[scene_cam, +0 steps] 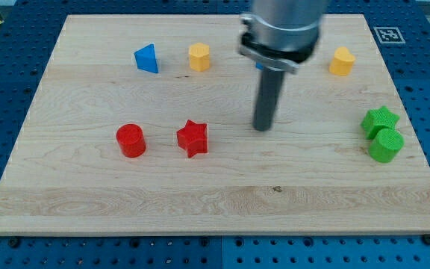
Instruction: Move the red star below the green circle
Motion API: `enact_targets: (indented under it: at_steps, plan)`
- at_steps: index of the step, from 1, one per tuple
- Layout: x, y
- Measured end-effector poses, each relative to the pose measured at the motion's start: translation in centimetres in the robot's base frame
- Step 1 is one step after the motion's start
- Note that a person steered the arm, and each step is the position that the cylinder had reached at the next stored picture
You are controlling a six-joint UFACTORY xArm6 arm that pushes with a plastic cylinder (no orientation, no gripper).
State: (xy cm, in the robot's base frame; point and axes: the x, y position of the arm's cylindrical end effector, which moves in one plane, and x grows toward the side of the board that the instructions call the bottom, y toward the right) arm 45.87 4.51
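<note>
Red star (pixel 192 137) left of tool tip (pixel 263 128), apart, tool a bare rod touching nothing, green circle (pixel 386 145) far right.

On the wooden board (pixel 222 190), with my tip (pixel 263 127) as reference, I see the red star (pixel 192 137) and red cylinder (pixel 131 140) toward the view's left, blue triangle (pixel 147 58) and yellow hexagon (pixel 199 56) up-left, yellow heart (pixel 342 61) up-right, and green star (pixel 379 119) touching green cylinder (pixel 386 145) right.
</note>
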Motion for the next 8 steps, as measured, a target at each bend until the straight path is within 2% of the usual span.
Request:
enact_targets:
  at_steps: [1, 2, 4, 6, 7, 8]
  plan:
    - [-1.1, -6.4]
    - [0.5, -10.2]
    - [4.1, -10.1]
    - [4.8, -15.9]
    - [6.1, -13.4]
    - [6.7, -5.6]
